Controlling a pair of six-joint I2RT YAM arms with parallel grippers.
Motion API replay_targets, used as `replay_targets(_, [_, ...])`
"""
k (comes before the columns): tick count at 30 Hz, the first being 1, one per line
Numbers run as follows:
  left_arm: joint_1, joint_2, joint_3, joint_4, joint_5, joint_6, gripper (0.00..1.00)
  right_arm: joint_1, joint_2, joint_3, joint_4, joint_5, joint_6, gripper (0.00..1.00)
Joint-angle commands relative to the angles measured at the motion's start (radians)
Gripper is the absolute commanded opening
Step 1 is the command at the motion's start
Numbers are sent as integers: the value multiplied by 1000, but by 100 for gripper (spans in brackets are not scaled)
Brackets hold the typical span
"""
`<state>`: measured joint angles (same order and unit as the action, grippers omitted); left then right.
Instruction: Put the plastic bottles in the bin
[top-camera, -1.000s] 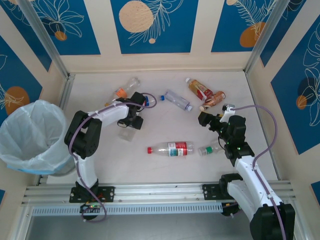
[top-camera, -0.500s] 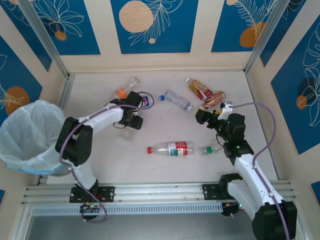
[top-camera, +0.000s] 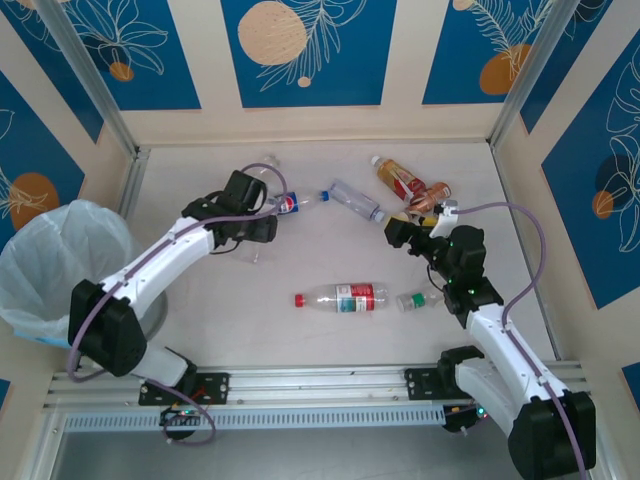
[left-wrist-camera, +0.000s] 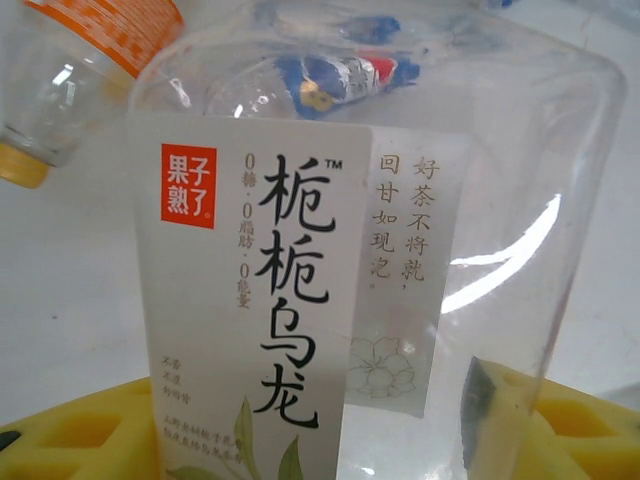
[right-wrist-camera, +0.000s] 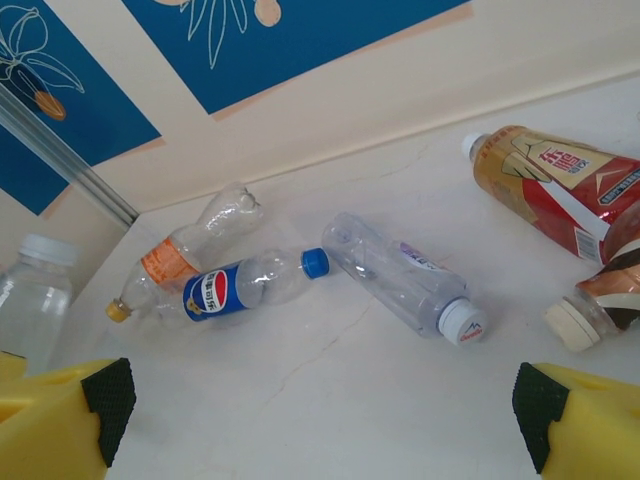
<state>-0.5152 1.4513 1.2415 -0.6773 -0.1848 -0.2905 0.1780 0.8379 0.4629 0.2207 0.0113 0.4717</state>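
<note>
Barely begun: your bin, at nine o'clock, shows no bottles inside.
Your left pincer grasps one bottle; your right pincer is released; the rest lie on the bench.

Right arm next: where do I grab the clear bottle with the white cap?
Probably across the middle of the clear bottle, from above, with the right gripper turned so its open fingers straddle the sides. It lies flat and slanted, and only its far end nears the blue-capped bottle.
</note>
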Motion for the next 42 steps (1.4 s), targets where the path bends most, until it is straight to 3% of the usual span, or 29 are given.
replay_targets(1, [-1, -68, 9, -2, -63, -38, 0, 12, 16, 35, 35, 0, -3, 99])
replay_targets(6, [1, -133, 56, -1, -110, -43, 0, 25, 55, 66, 29, -40, -32, 99])
replay_targets(11, [6, -206, 69, 53, -340, -126, 0, 74, 103, 111, 31, -61, -85, 99])
replay_targets(13, [15, -244, 59, 100, -381, -143, 0, 103, 119, 129, 29, -50, -118, 99])
replay_targets(17, [53, -302, 61, 171, -326, -127, 0, 170, 142, 159, 27, -28, -213, 99])
replay_targets(26, [86, -328, 243, 26, -409, -101, 0, 235, 240, 261, -27, 2, -206, 99])
replay_targets(30, [104, -315, 324, -49, -559, -65, 0, 235, 285, 289, -16, 18, -170, 100])
replay_targets(36, [131, -317, 371, -44, -931, 39, 0, 235, 356, 344, -33, 34, -139, 99])
replay_targets(42, [290, -316, 349, -107, -1052, -45, 0, 234, 377, 344, 6, 113, -94, 99])
